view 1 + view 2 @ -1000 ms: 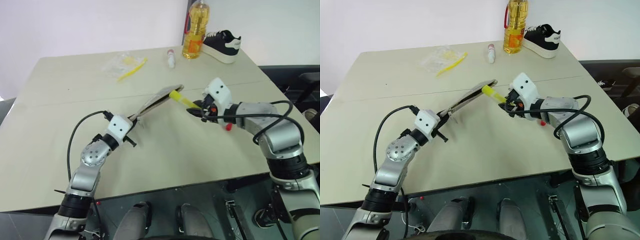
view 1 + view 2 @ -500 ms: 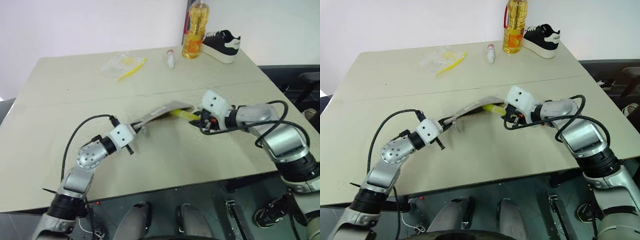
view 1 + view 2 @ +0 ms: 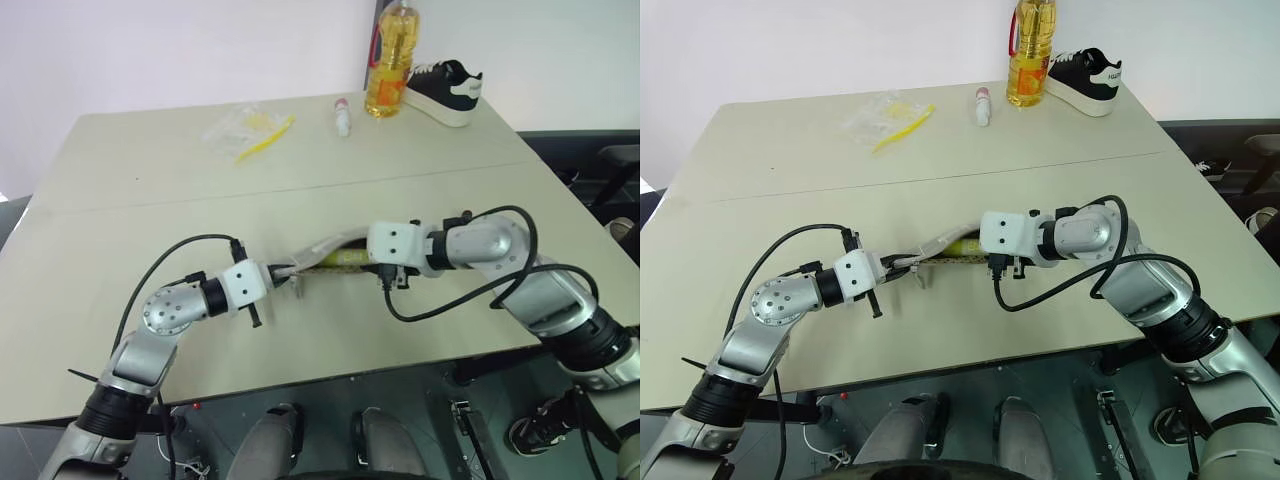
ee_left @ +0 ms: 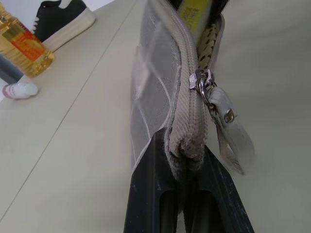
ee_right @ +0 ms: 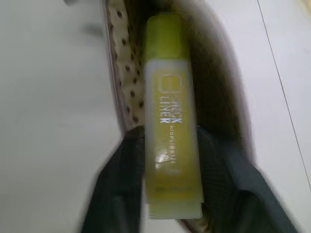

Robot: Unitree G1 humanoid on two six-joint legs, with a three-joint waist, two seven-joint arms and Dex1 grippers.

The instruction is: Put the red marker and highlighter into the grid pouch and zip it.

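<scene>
The grid pouch (image 3: 320, 246) lies low over the table, its mouth open toward my right arm. My left gripper (image 3: 278, 271) is shut on the pouch's closed zipper end (image 4: 184, 145), where the zipper pull (image 4: 204, 82) hangs. The yellow highlighter (image 5: 170, 131) sits lengthwise in the pouch's mouth against the dotted lining. My right gripper (image 5: 171, 133) is at that mouth, a finger hugging each side of the highlighter (image 3: 340, 259). The red marker is out of view.
At the table's far edge stand an oil bottle (image 3: 388, 60) and a black-and-white shoe (image 3: 445, 90). A small white tube with a red cap (image 3: 342, 117) and a yellow stick on a clear plastic bag (image 3: 250, 132) lie behind the pouch.
My right gripper has moved left and down, carrying the highlighter from outside the pouch into its mouth. The pouch has sunk from a raised slant to near the table as my left hand drew back.
</scene>
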